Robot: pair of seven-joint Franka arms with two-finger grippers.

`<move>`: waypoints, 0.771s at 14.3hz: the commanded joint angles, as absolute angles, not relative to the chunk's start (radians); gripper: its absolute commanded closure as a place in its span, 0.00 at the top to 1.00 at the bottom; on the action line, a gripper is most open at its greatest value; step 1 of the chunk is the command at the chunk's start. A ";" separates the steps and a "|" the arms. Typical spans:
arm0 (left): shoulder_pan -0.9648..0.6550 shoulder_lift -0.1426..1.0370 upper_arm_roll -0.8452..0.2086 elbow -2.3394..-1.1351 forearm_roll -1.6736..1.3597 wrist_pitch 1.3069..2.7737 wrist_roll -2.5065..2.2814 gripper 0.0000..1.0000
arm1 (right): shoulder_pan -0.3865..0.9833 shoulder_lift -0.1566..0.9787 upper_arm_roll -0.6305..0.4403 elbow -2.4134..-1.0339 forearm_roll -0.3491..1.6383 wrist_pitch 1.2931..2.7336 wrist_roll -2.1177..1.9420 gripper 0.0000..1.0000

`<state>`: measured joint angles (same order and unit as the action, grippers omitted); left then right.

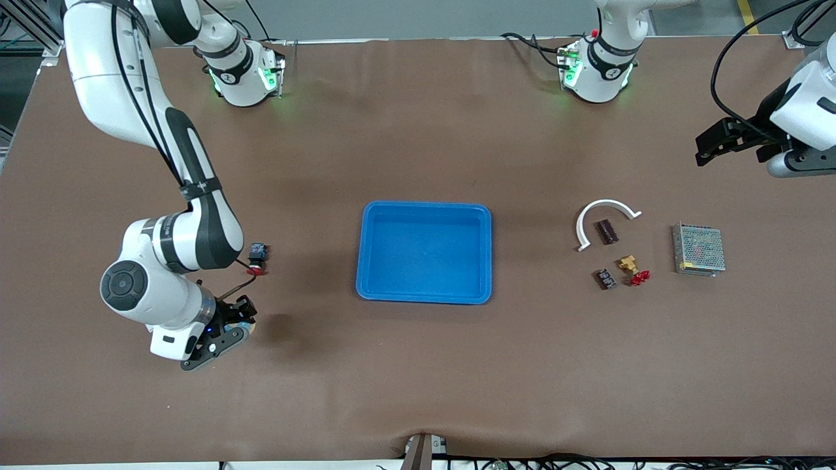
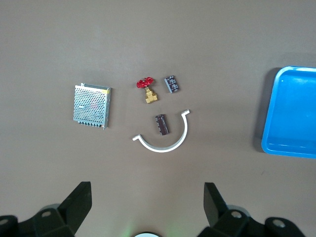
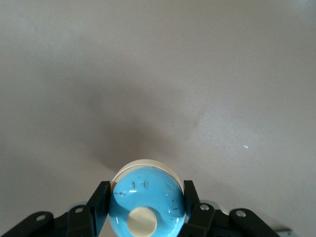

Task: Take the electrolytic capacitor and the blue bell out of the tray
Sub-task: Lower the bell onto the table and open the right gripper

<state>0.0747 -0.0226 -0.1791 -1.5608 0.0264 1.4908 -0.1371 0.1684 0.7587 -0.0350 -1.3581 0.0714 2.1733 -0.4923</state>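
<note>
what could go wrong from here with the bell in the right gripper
1. The right gripper grips the round blue bell by its curved sides above bare table; it might slip or roll once released.
2. A small black and red part lies beside the right arm; a careless swing could knock it.

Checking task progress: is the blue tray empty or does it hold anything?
Empty. The tray shows only bare blue floor in the front view. The blue bell is clamped in the right gripper, over the table near the right arm's end.
</note>
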 commanded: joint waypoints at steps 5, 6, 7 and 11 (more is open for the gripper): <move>0.069 -0.025 -0.178 -1.555 0.012 1.486 -0.138 1.00 | 0.132 0.807 -0.018 -1.365 0.109 2.250 -0.655 0.57; 0.071 -0.025 -0.178 -1.554 0.012 1.486 -0.138 1.00 | 0.127 0.814 -0.018 -1.365 0.118 2.253 -0.673 0.57; 0.071 -0.026 -0.178 -1.555 0.012 1.486 -0.138 1.00 | 0.124 0.821 -0.018 -1.365 0.127 2.255 -0.693 0.57; 0.071 -0.026 -0.178 -1.554 0.011 1.486 -0.138 1.00 | 0.115 0.841 -0.018 -1.365 0.137 2.261 -0.752 0.57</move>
<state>0.0742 -0.0226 -0.1802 -1.5607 0.0264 1.4909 -0.1371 0.1374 0.8349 -0.0349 -1.3604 0.1161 2.2488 -0.7061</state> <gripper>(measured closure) 0.000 0.357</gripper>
